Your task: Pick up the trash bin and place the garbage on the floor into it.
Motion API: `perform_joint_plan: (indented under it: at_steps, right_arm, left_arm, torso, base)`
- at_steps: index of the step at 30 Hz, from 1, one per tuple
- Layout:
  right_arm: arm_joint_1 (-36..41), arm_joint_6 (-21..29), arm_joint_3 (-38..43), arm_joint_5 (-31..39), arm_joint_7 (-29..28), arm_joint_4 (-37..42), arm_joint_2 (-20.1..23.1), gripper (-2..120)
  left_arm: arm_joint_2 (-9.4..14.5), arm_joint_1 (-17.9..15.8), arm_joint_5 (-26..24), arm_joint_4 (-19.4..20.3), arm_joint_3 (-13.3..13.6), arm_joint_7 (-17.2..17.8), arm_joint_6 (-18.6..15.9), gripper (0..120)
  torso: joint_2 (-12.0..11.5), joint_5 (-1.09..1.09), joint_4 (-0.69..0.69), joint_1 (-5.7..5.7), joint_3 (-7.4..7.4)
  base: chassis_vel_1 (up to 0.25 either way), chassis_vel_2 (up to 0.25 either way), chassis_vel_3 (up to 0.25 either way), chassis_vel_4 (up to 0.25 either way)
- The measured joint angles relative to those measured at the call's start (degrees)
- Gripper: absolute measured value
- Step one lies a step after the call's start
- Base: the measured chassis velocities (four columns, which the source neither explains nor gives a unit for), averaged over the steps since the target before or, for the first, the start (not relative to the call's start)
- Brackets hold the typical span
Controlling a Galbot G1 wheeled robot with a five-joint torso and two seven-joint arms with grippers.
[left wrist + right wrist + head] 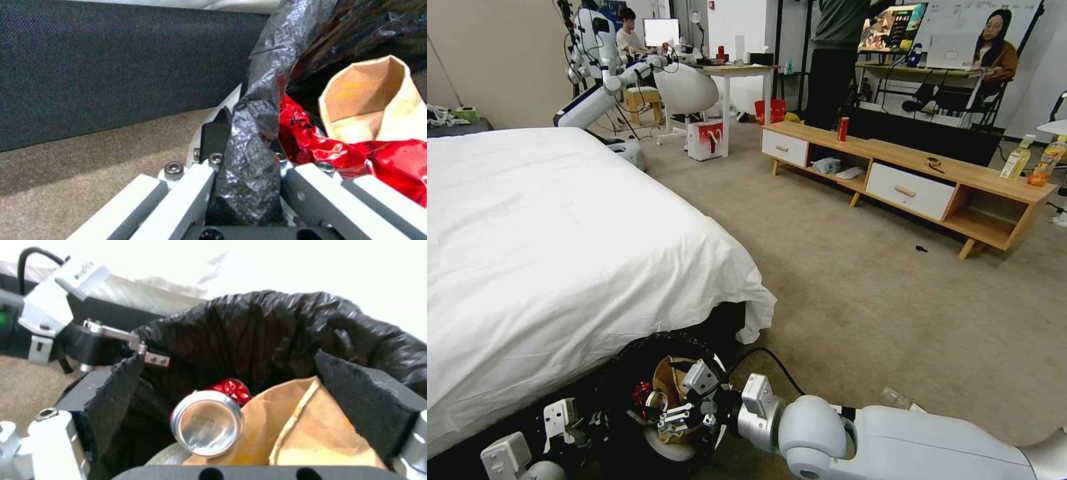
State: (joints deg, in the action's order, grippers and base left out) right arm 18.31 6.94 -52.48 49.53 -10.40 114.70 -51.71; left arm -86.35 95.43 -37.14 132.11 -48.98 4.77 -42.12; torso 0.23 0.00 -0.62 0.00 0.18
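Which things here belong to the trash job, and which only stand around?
Job things: the trash bin, held at its bag rim by the left gripper; the crushed can and tan paper bag inside it; the open right gripper above them.

Just standing about: the bed, upright red can and two drink bottles on the TV bench.

Beige carpet floor (854,293); white-sheeted bed (554,247) left, low wooden TV cabinet with white drawers (914,180) right, beige wall (500,60) behind

Head view looks forward and down over the bed (560,253); both wrist views sit close at the bin (276,326), shared.
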Motion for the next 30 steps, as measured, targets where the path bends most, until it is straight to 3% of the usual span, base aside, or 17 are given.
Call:
perform_joint_plan:
  at_steps: [7,17,23,26,30]
  right_arm:
    - [1.5,-0.1,3.3,-0.3,-0.2,2.5,1.1,99]
    - [5.1,-3.5,17.4,-0.2,-0.2,6.5,4.3,99]
    - [10.3,-9.4,27.6,-1.0,-0.6,5.8,6.1,99]
    - [18.4,-15.7,40.3,-2.3,0.2,5.2,6.7,100]
    - [25.5,-21.5,49.1,-5.4,0.8,4.1,6.1,100]
  left_arm:
    - [0.0,0.3,0.2,0.0,0.0,0.0,0.0,1]
    - [-0.1,1.6,0.8,0.7,-0.6,-0.1,0.0,1]
    - [0.0,2.9,1.6,1.3,-1.6,-0.2,0.0,1]
    - [-0.3,3.7,2.1,1.7,-2.2,-0.4,0.0,1]
    - [-1.1,4.1,3.2,2.1,-2.3,-0.7,0.4,1]
  torso:
    - [0.0,0.0,0.01,0.0,0.0]
    - [0.0,0.0,0.01,0.0,0.0]
    - [0.0,0.01,0.0,0.0,0.0]
    - [0.0,-0.01,-0.01,0.0,0.0]
    - [0.0,0.01,-0.04,0.0,0.0]
  base:
    - [0.0,0.0,0.0,0.0]
    - [0.0,0.0,0.0,0.0]
    - [0.0,0.0,0.0,0.0]
    - [0.0,0.0,0.0,0.0]
    - [0.0,0.0,0.0,0.0]
